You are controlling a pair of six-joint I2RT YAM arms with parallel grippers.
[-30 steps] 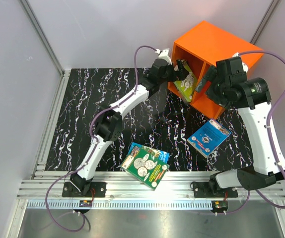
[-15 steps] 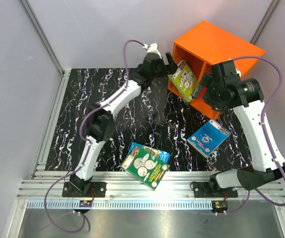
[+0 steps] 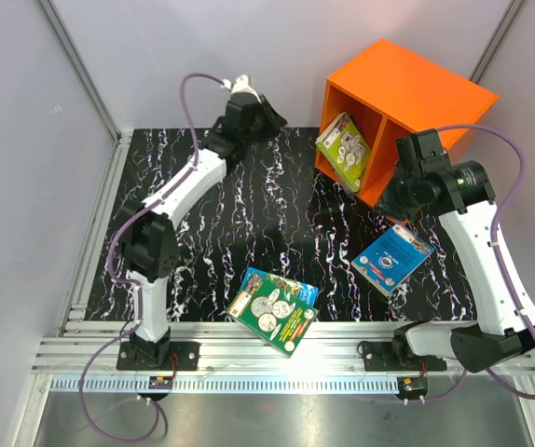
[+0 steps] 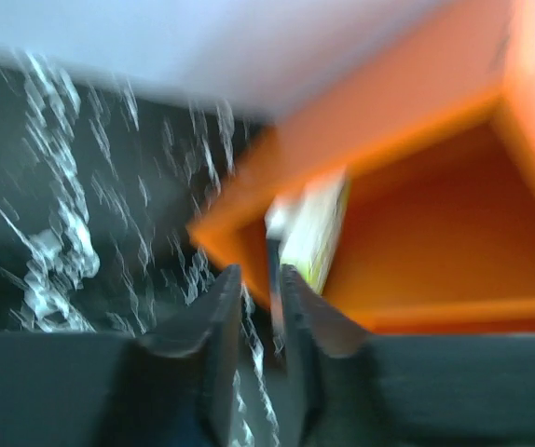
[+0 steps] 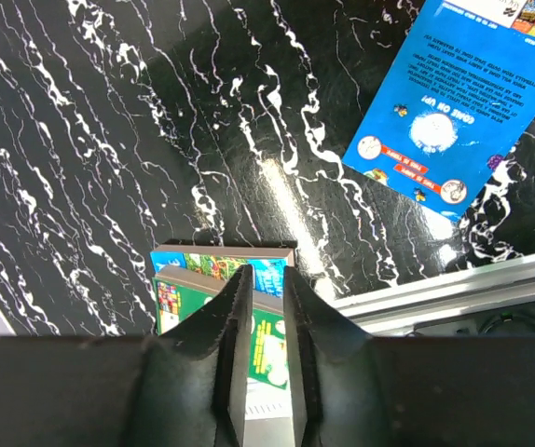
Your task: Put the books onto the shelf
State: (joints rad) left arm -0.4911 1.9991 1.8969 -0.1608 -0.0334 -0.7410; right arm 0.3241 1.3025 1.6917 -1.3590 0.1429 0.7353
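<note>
Top, books: we count four. A light-green book point(image 3: 344, 149) leans in the left compartment of the shelf point(image 3: 407, 88), a blue book point(image 3: 391, 259) lies alone, and a green book point(image 3: 272, 317) lies on a second blue book point(image 3: 288, 282).
Top, tools: left tool point(image 3: 267, 116) is left of the shelf, right tool point(image 3: 386, 205) just before it.
Left wrist: we see its fingers a narrow slit apart, empty.
Right wrist: the same, nothing held, above the surface point(image 5: 109, 140).
Surface, room: black with white veins; pale walls point(image 3: 25, 112).
</note>
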